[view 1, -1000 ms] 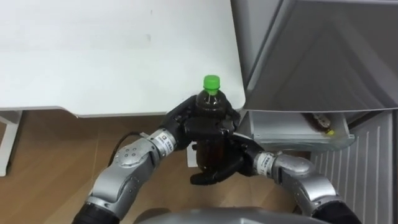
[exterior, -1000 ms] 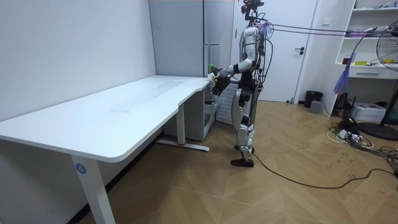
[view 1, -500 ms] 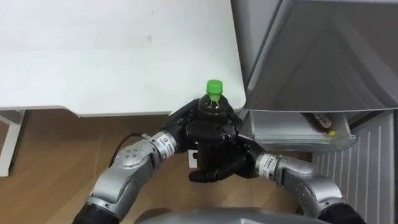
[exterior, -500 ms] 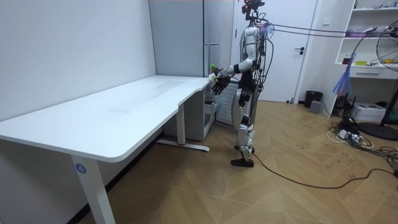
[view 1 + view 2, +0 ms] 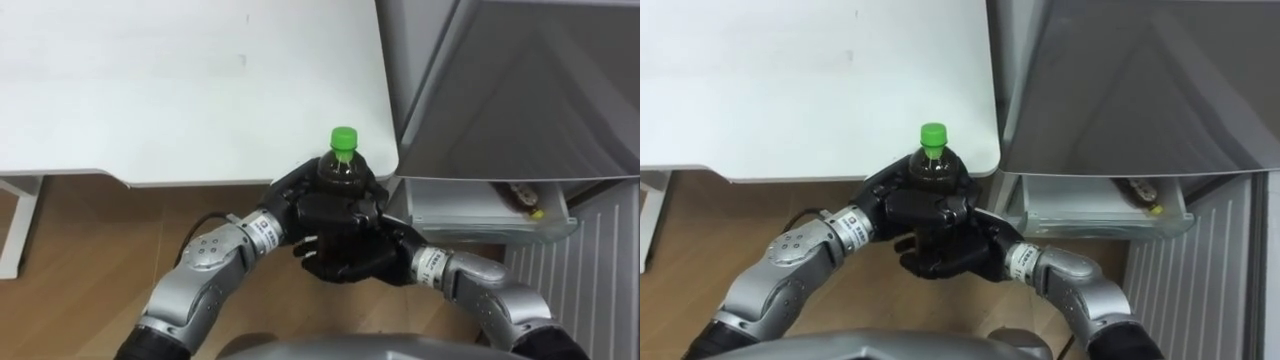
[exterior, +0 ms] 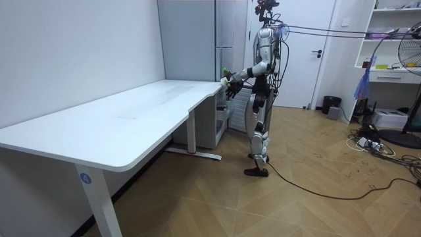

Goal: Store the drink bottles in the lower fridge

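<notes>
A bottle point(image 5: 343, 170) of dark drink with a green cap point(image 5: 343, 137) stands upright in front of my chest, just off the white table's near right corner. My left hand point(image 5: 300, 205) is curled round its upper body from the left. My right hand point(image 5: 355, 262) is curled round its lower part from below and the right, hiding the bottom of the bottle point(image 5: 932, 168). In the room view I stand at the far end of the table beside the grey fridge, holding the bottle point(image 6: 225, 72) at chest height.
The white table point(image 5: 180, 90) spreads ahead and to the left. On the right the fridge's lower drawer point(image 5: 470, 212) stands pulled out, with another drink point(image 5: 522, 197) lying in it, under a grey panel point(image 5: 520, 90). Wooden floor lies below.
My right hand's fingers, stretched out under the bottle a second ago, have curled up round its lower part. The bottle has barely moved.
</notes>
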Controlling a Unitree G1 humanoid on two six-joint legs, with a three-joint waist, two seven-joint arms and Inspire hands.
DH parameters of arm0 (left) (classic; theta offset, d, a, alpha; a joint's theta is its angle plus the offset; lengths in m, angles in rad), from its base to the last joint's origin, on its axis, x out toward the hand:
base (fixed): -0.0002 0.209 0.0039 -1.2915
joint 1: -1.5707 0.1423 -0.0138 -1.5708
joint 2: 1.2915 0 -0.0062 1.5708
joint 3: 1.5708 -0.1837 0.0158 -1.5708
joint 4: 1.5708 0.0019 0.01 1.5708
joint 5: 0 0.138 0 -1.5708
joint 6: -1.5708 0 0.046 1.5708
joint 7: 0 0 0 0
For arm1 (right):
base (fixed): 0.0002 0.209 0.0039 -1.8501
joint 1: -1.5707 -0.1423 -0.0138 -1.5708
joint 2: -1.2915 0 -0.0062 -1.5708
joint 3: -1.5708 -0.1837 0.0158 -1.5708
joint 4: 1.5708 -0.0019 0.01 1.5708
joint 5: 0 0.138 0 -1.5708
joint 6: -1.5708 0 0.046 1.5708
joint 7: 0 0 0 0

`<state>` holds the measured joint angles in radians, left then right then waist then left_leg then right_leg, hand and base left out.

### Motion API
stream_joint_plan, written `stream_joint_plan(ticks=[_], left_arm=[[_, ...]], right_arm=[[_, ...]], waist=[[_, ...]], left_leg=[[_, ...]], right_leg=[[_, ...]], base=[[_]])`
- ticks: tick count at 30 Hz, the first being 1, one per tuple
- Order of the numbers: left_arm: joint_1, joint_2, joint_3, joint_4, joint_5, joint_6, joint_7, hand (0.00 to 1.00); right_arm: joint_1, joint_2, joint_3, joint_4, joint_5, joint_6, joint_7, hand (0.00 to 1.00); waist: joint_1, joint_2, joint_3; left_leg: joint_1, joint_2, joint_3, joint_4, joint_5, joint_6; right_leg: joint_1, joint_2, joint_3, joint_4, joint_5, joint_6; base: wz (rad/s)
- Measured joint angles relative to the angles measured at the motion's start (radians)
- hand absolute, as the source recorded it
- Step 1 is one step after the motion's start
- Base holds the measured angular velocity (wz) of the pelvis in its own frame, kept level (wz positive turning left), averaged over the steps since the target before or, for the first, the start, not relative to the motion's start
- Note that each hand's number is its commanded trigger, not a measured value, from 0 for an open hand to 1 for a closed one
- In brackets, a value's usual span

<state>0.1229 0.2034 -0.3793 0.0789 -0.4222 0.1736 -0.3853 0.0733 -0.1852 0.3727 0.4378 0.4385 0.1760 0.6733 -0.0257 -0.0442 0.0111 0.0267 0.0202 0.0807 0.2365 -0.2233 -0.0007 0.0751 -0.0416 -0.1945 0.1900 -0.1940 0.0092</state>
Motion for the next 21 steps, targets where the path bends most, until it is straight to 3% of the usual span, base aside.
stream_joint_plan(ticks=[5, 8, 10, 12, 21], left_arm=[[0.0, -0.003, 0.002, 0.018, -0.04, 0.001, -0.002, 0.98], [0.0, -0.004, 0.002, 0.021, -0.048, 0.001, -0.002, 0.67], [0.0, -0.007, 0.002, 0.021, -0.048, 0.001, -0.002, 0.59], [0.0, -0.008, 0.002, 0.021, -0.047, 0.001, -0.005, 0.0], [0.0, 0.001, 0.017, 0.022, -0.024, 0.0, -0.013, 0.0]], right_arm=[[0.0, -0.011, 0.017, -0.001, -0.008, -0.013, 0.001, 1.0], [0.0, -0.011, 0.017, -0.001, -0.008, -0.013, 0.001, 1.0], [0.0, -0.011, 0.017, -0.001, -0.008, -0.012, -0.002, 1.0], [0.0, -0.012, 0.018, -0.001, -0.008, -0.012, 0.0, 1.0], [0.0, -0.006, 0.019, -0.001, -0.004, -0.012, 0.007, 1.0]], waist=[[0.001, 0.0, 0.0], [0.002, 0.0, -0.0001], [0.002, 0.0, -0.0001], [0.002, -0.001, 0.0001], [0.002, -0.001, 0.0004]], left_leg=[[-0.002, 0.0, 0.0, 0.002, 0.0, 0.0], [-0.005, 0.0, 0.002, 0.002, 0.0, 0.0], [-0.005, 0.0, 0.002, 0.001, 0.0, 0.0], [-0.004, 0.001, 0.002, 0.001, 0.0, 0.0], [-0.005, 0.001, -0.001, 0.003, 0.0, 0.0]], right_leg=[[0.0, 0.0, -0.001, 0.0, 0.0, 0.0], [-0.005, 0.0, -0.001, 0.004, 0.0, 0.0], [-0.006, 0.0, 0.0, 0.006, 0.0, 0.0], [-0.008, 0.0, 0.0, 0.009, 0.0, 0.0], [-0.008, 0.0, -0.001, 0.013, 0.0, 0.0]], base=[[0.0], [0.0], [0.0], [0.0], [0.0]])
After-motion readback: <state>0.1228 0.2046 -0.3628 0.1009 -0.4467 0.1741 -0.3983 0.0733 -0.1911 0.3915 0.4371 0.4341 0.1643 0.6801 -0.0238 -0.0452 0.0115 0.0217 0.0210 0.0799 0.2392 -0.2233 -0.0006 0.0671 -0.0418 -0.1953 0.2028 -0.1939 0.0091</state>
